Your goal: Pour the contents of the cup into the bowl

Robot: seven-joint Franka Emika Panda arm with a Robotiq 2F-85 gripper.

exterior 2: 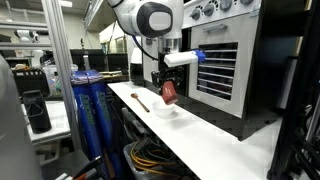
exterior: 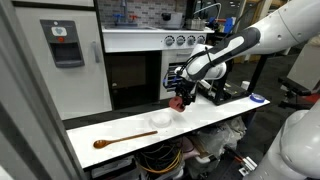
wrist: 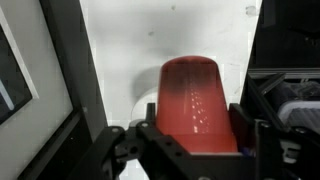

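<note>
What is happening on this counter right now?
The robot arm's end effector is shut on the red cup and holds it tilted in the air just above the small white bowl, which sits on the long white counter. The wrist view shows the cup clamped between the fingers, but not whether anything is coming out of it. A wooden spoon lies on the counter a little away from the bowl, with nothing touching it.

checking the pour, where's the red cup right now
In an exterior view the cup is held tilted in the jaws, just above the bowl that sits on the white counter.
</note>
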